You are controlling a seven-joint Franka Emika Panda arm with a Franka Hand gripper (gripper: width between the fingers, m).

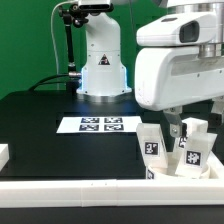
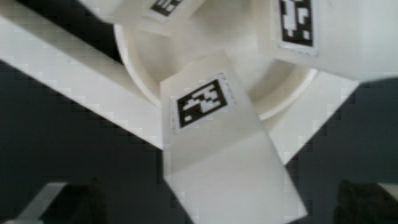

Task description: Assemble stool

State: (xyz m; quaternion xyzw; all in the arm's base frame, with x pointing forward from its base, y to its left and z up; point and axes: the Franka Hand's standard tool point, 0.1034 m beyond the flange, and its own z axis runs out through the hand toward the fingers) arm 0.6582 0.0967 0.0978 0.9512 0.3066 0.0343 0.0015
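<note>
Claw (image 1: 178,128) spread wide, holding nothing; tagged stool leg (image 2: 217,130) directly below it, seat disc (image 2: 178,55) at 12 o'clock.

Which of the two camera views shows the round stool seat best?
The wrist view. There the round seat fills the upper part of the picture, its curved rim plain, with a tagged leg lying across it. In the exterior view only a little of the seat can be made out, under the tagged legs beneath the arm's big white wrist.
</note>
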